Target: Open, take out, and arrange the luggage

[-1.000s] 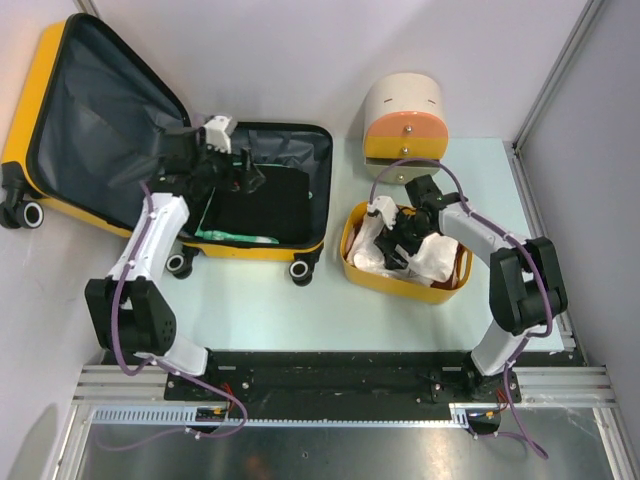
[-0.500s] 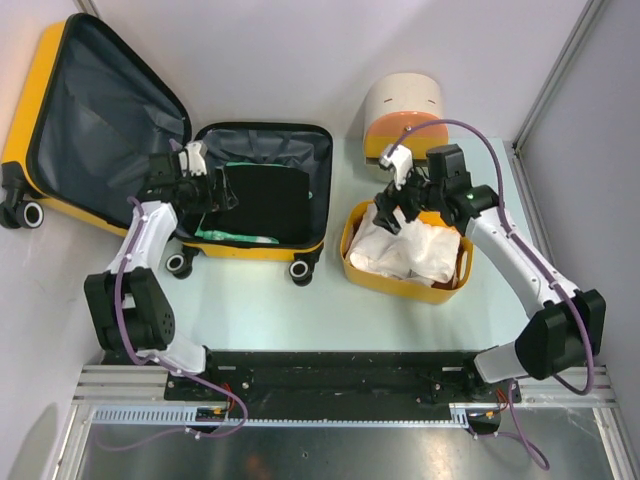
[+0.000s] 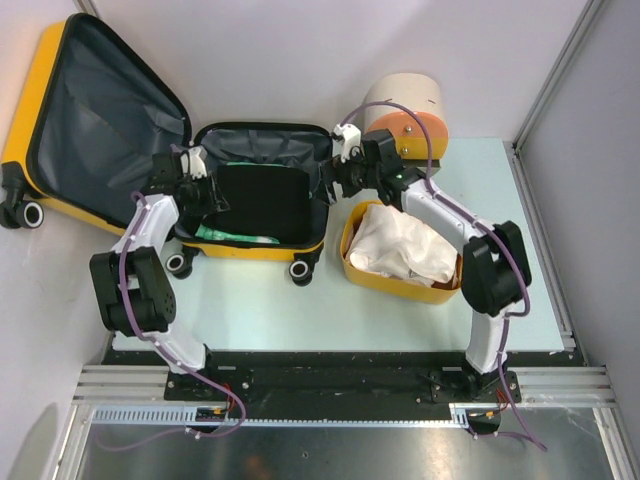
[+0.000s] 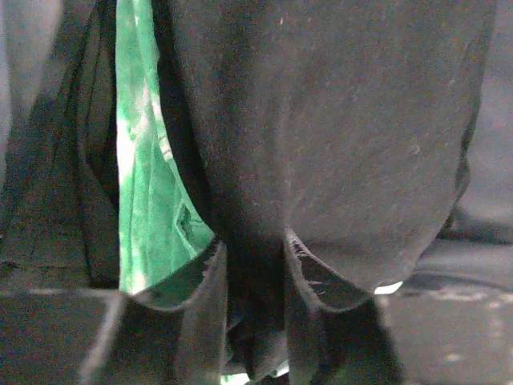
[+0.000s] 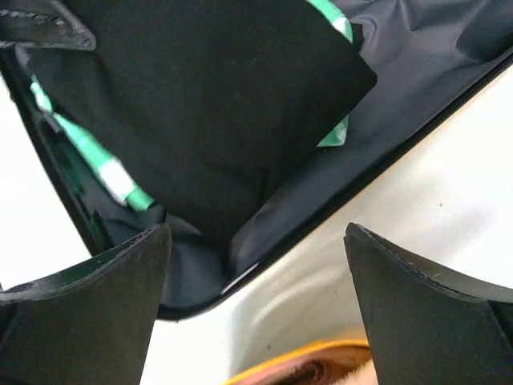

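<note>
Two at the luggage (image 3: 250, 250): left gripper (image 3: 214, 194) clamped on the black garment (image 3: 265, 205), right gripper (image 3: 328, 186) gaping beside the yellow bin (image 3: 400, 288).

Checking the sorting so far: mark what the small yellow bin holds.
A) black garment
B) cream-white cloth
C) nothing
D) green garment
B: crumpled cream-white cloth fills the yellow bin, while the black garment and green garment lie in the luggage.

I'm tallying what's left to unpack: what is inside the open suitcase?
A black garment lies in the base of the luggage, pinched by the left hand, with green fabric showing beneath its edges. Anything deeper under them is covered.
</note>
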Available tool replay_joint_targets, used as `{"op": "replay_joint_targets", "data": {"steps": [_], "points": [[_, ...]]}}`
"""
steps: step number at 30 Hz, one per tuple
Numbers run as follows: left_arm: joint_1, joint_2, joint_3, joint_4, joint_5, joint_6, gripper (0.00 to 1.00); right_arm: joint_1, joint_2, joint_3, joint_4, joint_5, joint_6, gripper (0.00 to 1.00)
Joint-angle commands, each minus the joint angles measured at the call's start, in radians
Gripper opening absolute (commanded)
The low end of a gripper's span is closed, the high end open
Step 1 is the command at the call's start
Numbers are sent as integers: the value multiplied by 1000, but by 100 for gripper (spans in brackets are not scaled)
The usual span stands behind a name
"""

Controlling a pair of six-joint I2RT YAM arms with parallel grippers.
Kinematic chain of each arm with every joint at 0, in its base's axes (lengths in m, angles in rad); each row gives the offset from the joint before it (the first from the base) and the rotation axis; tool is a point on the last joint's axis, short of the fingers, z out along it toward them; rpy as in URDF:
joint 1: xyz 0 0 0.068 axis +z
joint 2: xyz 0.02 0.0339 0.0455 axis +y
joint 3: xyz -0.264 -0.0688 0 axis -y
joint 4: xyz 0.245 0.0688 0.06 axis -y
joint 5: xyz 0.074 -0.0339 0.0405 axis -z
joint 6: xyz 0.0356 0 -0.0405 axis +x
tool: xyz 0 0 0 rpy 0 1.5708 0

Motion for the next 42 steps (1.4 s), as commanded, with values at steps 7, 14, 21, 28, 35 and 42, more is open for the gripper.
{"op": "replay_joint_targets", "data": {"steps": [7, 14, 21, 28, 35, 42], "points": [[24, -112, 77, 0, 61, -48, 0, 49, 139, 150, 129, 34, 132, 93], [96, -136, 134, 0, -19, -39, 0, 70, 178, 158, 156, 37, 169, 93], [149, -112, 125, -2, -56, -11, 0, 84, 233, 186, 177, 28, 244, 94], [153, -50, 97, -2, 63, -19, 0, 93, 294, 203, 192, 6, 313, 93], [150, -37, 86, -2, 70, -28, 0, 95, 365, 241, 192, -26, 402, 94], [138, -44, 77, 0, 64, -25, 3, 119, 409, 269, 206, -34, 460, 92]]}}
